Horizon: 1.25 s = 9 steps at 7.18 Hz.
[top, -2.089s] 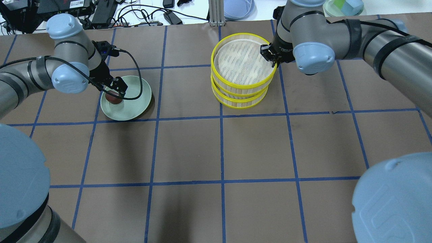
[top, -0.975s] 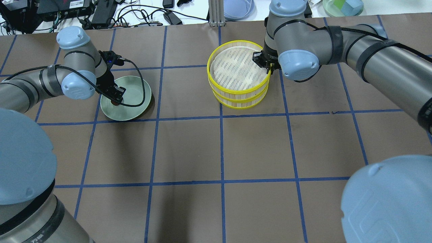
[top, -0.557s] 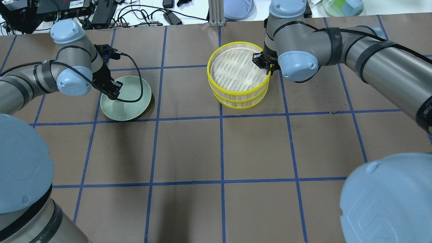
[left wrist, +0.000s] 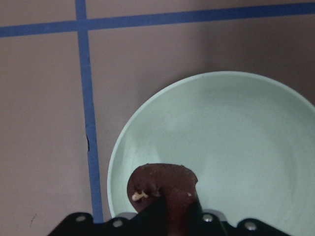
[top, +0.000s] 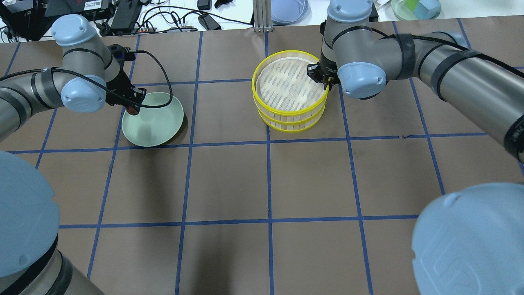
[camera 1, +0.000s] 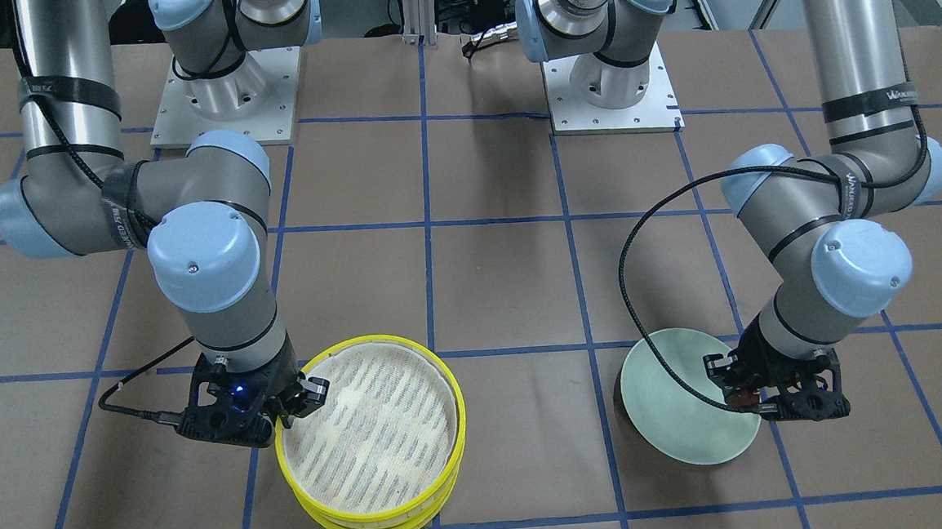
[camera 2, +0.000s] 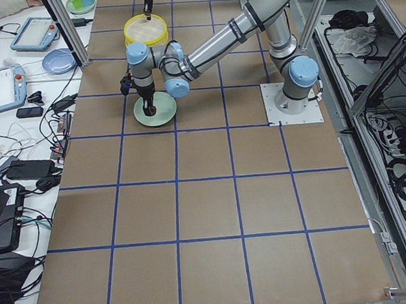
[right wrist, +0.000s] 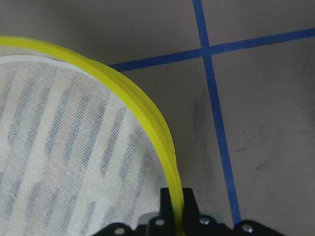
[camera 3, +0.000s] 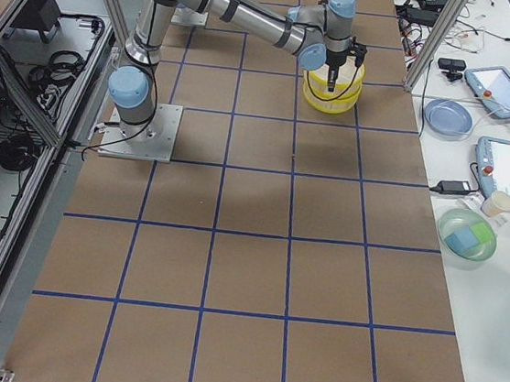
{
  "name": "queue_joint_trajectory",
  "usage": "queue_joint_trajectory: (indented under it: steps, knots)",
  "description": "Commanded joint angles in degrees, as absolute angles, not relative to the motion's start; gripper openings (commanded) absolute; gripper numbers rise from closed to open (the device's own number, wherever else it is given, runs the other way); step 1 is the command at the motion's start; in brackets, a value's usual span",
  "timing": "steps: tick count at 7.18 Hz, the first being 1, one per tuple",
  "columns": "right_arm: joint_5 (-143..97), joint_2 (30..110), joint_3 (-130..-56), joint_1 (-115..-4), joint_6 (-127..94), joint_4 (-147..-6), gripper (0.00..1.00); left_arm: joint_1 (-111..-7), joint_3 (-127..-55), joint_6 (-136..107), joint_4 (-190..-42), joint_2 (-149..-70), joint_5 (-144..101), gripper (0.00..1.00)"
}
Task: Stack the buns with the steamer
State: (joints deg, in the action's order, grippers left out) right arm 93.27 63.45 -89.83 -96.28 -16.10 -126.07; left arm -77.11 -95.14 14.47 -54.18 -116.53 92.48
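The steamer's two yellow-rimmed trays stand stacked at the table's far middle, the top tray (top: 286, 82) on the lower tray (top: 292, 123); they also show in the front view (camera 1: 371, 434). My right gripper (top: 324, 82) is shut on the top tray's rim (right wrist: 165, 147). My left gripper (top: 132, 107) is shut on the dark reddish-brown bun (left wrist: 162, 184) and holds it at the far-left edge of the pale green plate (top: 157, 123). The bun also shows in the front view (camera 1: 742, 397). The creamy white bun is hidden.
The plate (camera 1: 667, 400) has only the brown bun on it. Behind the table's far edge lie cables, a blue dish (top: 288, 10) and a green bowl with blocks (top: 415, 8). A metal post (top: 262, 16) stands at the far middle.
My left gripper closed on the brown bun. My right gripper lowered the top tray squarely onto the lower one, then stayed still.
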Motion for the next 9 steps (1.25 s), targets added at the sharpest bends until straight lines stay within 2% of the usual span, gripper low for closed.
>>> queue_joint_trajectory:
  steps: [1,5,6,8,9]
  knots:
    - [93.3,63.4,-89.8,-96.2,-16.1,-126.7,0.0,-77.3,-95.2,11.7,-54.5,-115.8,92.7,0.0]
    - [93.3,62.6,-89.8,-96.0,-16.0,-126.9,0.0,-78.8,-94.7,6.2,-55.3,-113.2,92.1,0.0]
    - [93.4,62.6,-89.8,-96.0,-16.0,-126.9,0.04,-80.8,-94.7,4.9,-56.4,-111.6,92.1,0.0]
    - [93.7,62.7,-89.8,-95.8,-16.0,-126.9,0.06,-81.2,-94.7,4.6,-56.3,-112.1,92.3,0.0]
    - [93.8,62.7,-89.8,-95.8,-16.1,-127.0,0.21,-81.2,-94.7,4.6,-56.4,-112.3,92.5,0.0]
